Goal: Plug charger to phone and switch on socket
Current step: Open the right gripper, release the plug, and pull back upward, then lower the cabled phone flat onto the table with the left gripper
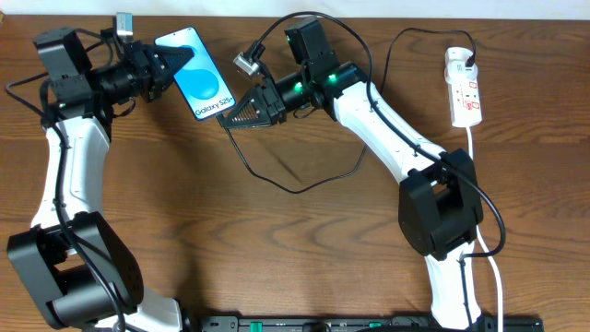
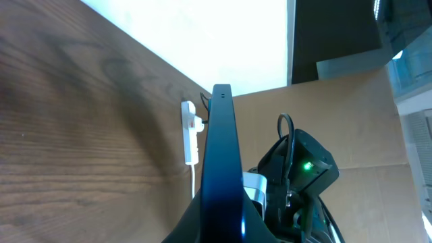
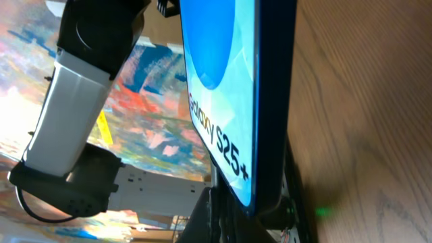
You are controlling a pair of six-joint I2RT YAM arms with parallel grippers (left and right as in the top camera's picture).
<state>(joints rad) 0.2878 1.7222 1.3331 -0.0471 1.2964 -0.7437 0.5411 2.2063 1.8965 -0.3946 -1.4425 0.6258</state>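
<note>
at the upper left of the overhead view our left hand (image 1: 175,66) is closed on the top end of the phone (image 1: 203,81). the phone lies slanted with its blue screen up, left of centre near the top of the frame. it is a rigid, light slab with a slick glass face, so we judge one end the best place to pinch it, across its thin body and without much force. just right of it our right hand (image 1: 236,115) sits at the phone's lower end; we cannot tell whether it is wide or clamped on the plug. the charger (image 1: 295,189) is thin and floppy, looping over the tabletop (image 1: 230,249) at centre, and only its stiff plug offers real purchase. at the upper right lies the socket (image 1: 464,88), well apart, with small red switches that likely need a firm press.
</note>
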